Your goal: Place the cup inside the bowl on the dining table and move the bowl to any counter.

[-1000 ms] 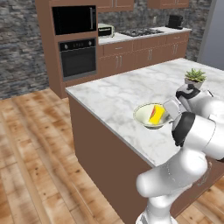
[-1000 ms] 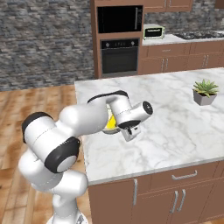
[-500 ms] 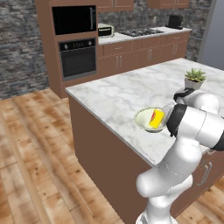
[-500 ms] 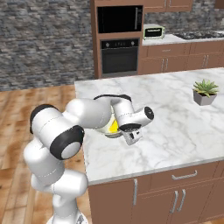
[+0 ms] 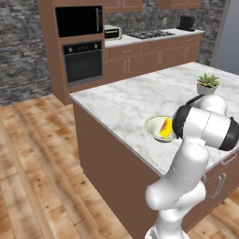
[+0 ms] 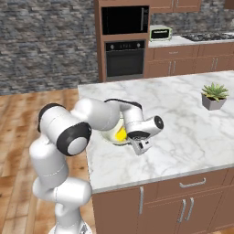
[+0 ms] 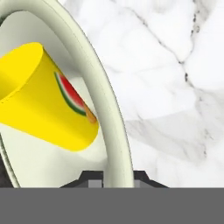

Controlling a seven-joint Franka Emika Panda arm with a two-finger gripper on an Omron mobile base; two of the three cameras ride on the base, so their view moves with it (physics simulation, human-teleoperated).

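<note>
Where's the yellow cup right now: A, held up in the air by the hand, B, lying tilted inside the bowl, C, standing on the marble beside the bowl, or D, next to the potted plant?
B: the cup lies tilted on its side inside the bowl, which sits on the marble top.

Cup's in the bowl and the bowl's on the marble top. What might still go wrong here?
1. The cup lies tilted on its side against the bowl rim; a jolt might roll it out.
2. The claw sits right at the rim, so withdrawing carelessly could drag the bowl toward the counter edge.
</note>
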